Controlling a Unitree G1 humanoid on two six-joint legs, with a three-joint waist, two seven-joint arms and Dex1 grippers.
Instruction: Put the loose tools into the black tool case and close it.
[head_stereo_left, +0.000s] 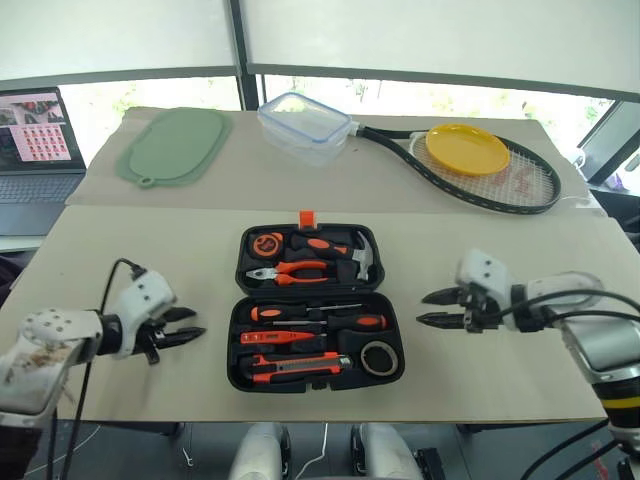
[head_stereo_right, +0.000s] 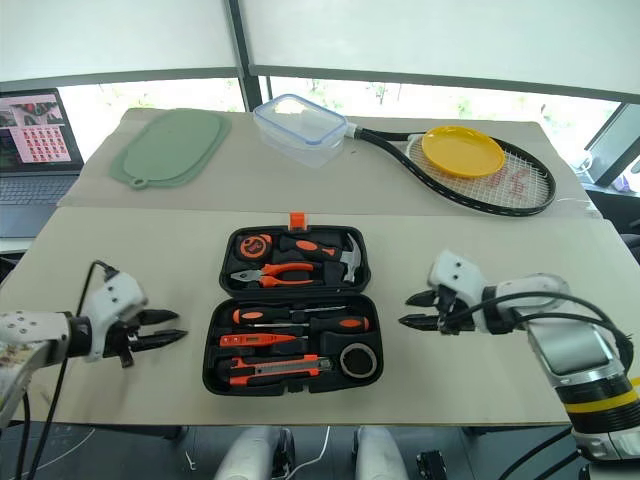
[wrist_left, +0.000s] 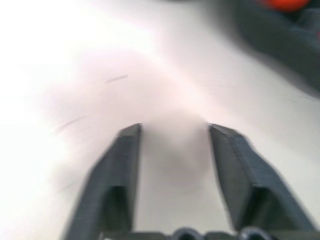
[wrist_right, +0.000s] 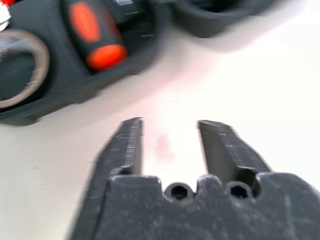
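The beige table (head_stereo_left: 520, 360) carries the black tool case (head_stereo_left: 316, 305) near its front edge, lying open like a book, its lid half on the far side with an orange latch tab (head_stereo_left: 307, 217) standing up at the far rim. All the loose tools already sit in the near half of the case: two screwdrivers with black-orange handles (head_stereo_left: 340, 320) lie across the upper recesses, the slim red screwdriver (head_stereo_left: 275, 337) below them, the orange-and-black utility knife (head_stereo_left: 295, 367) along the near wall, and the small pale roll of tape (head_stereo_left: 377, 357) in the near right corner. The far half holds the pliers (head_stereo_left: 292, 270), hammer (head_stereo_left: 355, 255) and tape measure (head_stereo_left: 266, 243). The left gripper (head_stereo_left: 190, 325) hovers to the left of the case with its two black fingers apart and nothing between them; the right gripper (head_stereo_left: 432, 308) hangs to the right of the case, likewise spread and empty, both pointing inward at the case. The step in hand appears to be closing: it would go best with both claws catching the far half at its two ends, swinging it evenly over the hinge so no handle sticks up and blocks it, then pressing near the latch until it seats.
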